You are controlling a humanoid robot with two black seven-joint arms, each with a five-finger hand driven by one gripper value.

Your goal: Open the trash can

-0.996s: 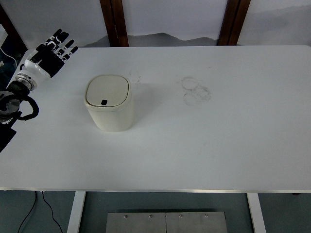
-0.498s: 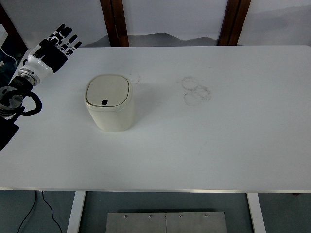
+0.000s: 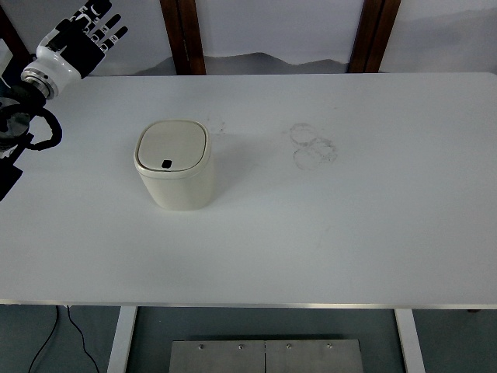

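A small cream trash can (image 3: 175, 165) stands on the white table (image 3: 326, 225), left of centre. Its square lid is down and flat, with a dark button near the lid's front edge. My left hand (image 3: 89, 31) is raised at the far upper left, beyond the table's back edge, well away from the can. Its black and white fingers are spread and hold nothing. The right arm does not show.
Faint ring marks (image 3: 312, 144) stain the tabletop right of the can. Two dark wooden posts (image 3: 183, 35) stand behind the table. A black cable loops at my left forearm (image 3: 23, 128).
My left hand has risen and moved back toward the upper left corner, farther from the can. The can and its lid have not moved.
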